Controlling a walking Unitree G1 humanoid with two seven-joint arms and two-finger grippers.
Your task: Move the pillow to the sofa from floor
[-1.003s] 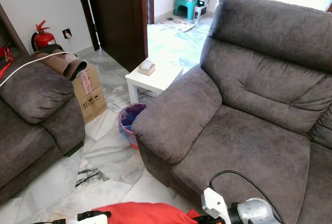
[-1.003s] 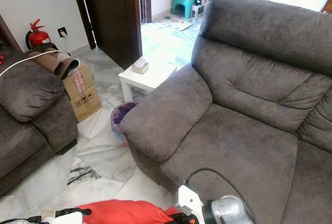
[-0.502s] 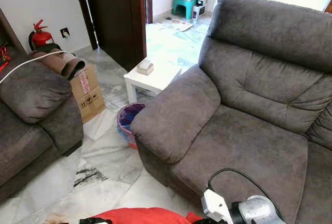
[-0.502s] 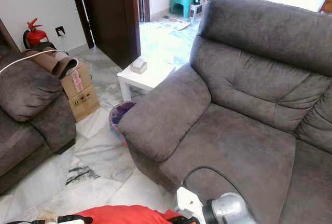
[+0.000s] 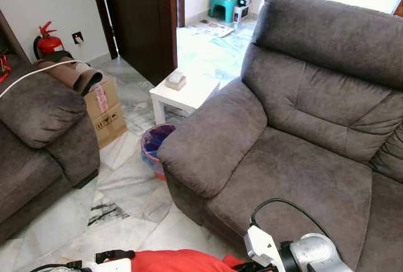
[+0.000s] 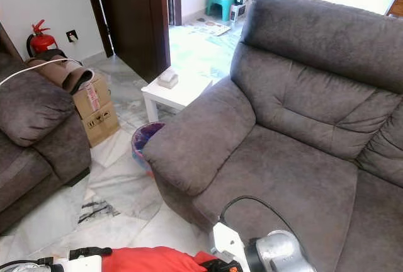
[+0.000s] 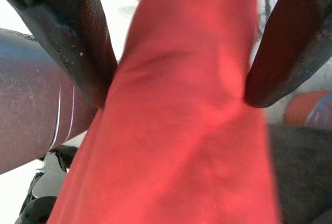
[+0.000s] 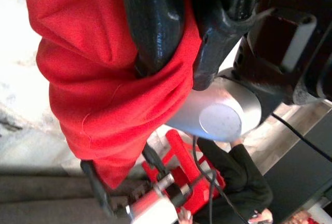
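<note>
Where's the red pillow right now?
The red fabric pillow hangs low in the eye views, held between both hands, before the grey sofa's seat.

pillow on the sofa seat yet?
No, the red pillow is held low between both grippers, short of the bare sofa seat.

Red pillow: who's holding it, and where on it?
Both grippers. The left gripper has the red pillow between its fingers along one edge; the right gripper pinches a bunched fold at another edge.

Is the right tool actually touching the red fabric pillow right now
Touching. In the right wrist view, the right tool has both black fingers pressed into the red fabric pillow, bunching it between them.
</note>
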